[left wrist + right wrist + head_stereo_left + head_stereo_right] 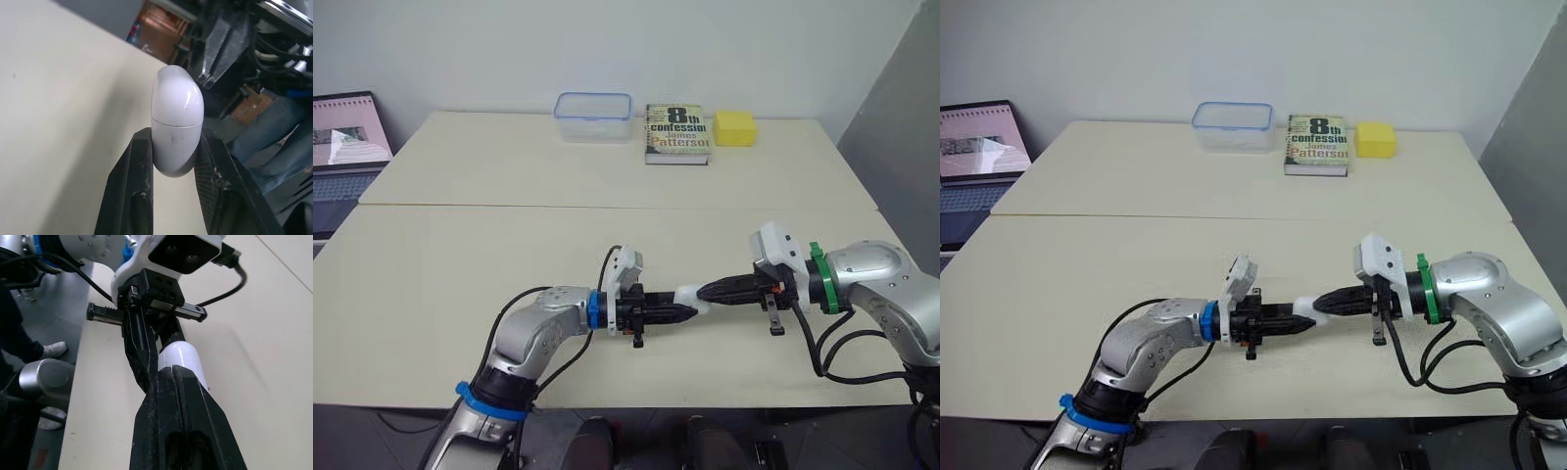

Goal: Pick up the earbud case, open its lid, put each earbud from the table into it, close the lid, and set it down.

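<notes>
Readable text: book (677,133) at the far edge of the table (460,274), cover says "8th confession", "James Patterson". Smaller lines on the cover are too small to read. No marking or brand visible on the earbud case (176,122). Laptop (347,147) at far left, screen lit, content unreadable, body cut off by the frame edge.

Earbud case: white, smooth, lid closed with the seam line visible. It is held above the near table, about centre, between the two arms. Left gripper (693,311) pinches its lower half, and one black finger (134,186) presses each side. The bottom of the case is visible between those fingers.

Right gripper (707,291) comes in from the right, fingers pressed together, tips right at the lid end of the case. Can't tell if the tips actually touch the lid. In the right wrist view its own fingers cover most of the case, so just the rounded white end shows beyond them.

Other items on the far table: clear container (594,117) with a blue rim, left of the book. Yellow block (734,127) just right of the book. A seam line runs left to right between the far and near tabletops.

Left wrist view background: a leg in blue jeans (274,142), blurred, and dark clutter too dim to make out.
</notes>
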Available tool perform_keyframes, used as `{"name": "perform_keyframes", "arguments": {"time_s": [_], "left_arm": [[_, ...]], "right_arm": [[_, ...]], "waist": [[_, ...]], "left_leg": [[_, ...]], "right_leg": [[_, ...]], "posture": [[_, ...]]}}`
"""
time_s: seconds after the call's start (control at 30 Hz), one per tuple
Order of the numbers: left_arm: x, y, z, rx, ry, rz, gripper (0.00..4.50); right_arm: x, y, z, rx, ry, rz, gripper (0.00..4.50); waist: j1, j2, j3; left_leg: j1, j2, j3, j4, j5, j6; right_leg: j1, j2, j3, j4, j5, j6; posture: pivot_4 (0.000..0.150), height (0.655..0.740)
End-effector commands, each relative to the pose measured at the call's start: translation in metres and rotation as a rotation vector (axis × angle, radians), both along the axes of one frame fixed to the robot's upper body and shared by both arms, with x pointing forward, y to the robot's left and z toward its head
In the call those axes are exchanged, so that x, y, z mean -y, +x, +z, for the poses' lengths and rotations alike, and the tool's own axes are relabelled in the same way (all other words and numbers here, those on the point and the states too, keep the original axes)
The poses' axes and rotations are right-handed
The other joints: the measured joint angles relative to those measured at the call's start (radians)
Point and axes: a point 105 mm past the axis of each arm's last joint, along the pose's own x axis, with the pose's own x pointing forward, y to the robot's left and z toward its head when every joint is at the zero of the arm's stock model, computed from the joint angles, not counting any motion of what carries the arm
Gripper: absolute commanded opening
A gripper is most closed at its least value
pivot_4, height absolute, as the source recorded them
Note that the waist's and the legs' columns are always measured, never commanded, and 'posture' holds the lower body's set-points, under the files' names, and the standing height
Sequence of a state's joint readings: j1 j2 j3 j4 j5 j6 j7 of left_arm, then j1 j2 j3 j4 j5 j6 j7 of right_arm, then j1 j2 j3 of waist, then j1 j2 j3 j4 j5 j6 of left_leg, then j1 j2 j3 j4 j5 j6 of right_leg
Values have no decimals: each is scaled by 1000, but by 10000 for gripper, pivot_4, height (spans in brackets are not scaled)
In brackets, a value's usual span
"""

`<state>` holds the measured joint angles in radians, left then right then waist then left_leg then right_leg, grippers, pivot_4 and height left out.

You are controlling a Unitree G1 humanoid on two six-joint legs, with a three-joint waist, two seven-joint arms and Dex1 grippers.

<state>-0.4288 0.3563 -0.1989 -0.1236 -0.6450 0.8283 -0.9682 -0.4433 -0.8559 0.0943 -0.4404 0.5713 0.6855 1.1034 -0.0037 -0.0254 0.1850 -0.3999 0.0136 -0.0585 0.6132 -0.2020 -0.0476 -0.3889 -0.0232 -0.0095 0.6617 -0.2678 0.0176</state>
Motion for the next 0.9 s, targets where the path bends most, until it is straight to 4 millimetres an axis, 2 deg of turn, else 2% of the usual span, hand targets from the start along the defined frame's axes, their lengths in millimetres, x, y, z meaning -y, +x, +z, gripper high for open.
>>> {"name": "perform_keyframes", "arguments": {"time_s": [0.03, 0.17, 0.33, 0.4, 0.5, 0.73, 0.83, 0.9], "left_arm": [[2, 15, -7, -137, 57, 64, 7653], [1, 33, -27, -297, 133, 153, 7653], [-7, 35, -38, -345, 204, 162, 7653], [-15, 36, -40, -347, 223, 170, 14874], [-28, 36, -44, -326, 263, 188, 23174], [-62, 27, -45, -183, 361, 199, 44641], [-86, 23, -38, -62, 404, 236, 44641], [-108, 19, -33, 68, 473, 249, 45000]], "right_arm": [[6, -1, 6, 61, 9, -63, 0], [12, -3, -5, 84, -19, -118, 0], [17, -5, -12, 81, -60, -155, 0], [19, -5, -13, 75, -57, -159, 0], [22, -6, -17, 103, -89, -151, 0], [28, -7, -24, 146, -130, -106, 0], [32, -7, -20, 177, -153, -73, 0], [39, -8, -16, 182, -184, -49, 3640]], "waist": [[0, 0, 0], [1, 0, 0], [-6, 0, 0], [-6, 0, 0], [-6, 0, 0], [-16, 0, 0], [-26, 0, 0], [-29, 0, 0]], "left_leg": [[0, 0, 0, 0, 0, 0], [0, -1, 0, 0, 0, 0], [0, 0, 0, 0, 0, 0], [1, 0, 0, 0, 0, 0], [1, 0, 0, 0, 0, 0], [2, 1, 1, 0, 0, 0], [2, 1, 1, -1, 0, 0], [3, 2, 1, -1, 0, 0]], "right_leg": [[0, 0, 0, 0, 0, 0], [0, 0, 0, 0, 0, 0], [0, 0, 0, 1, 0, 0], [0, 0, 0, 1, 0, 0], [0, 1, 0, 1, 0, 0], [0, 0, 1, 1, 0, 0], [0, 0, 1, 1, 0, 0], [0, 0, 2, 1, 0, 0]], "posture": [[1500, 7400], [1500, 7400], [1500, 7400], [1500, 7400], [1500, 7400], [1500, 7400], [1500, 7400], [1500, 7400]]}}
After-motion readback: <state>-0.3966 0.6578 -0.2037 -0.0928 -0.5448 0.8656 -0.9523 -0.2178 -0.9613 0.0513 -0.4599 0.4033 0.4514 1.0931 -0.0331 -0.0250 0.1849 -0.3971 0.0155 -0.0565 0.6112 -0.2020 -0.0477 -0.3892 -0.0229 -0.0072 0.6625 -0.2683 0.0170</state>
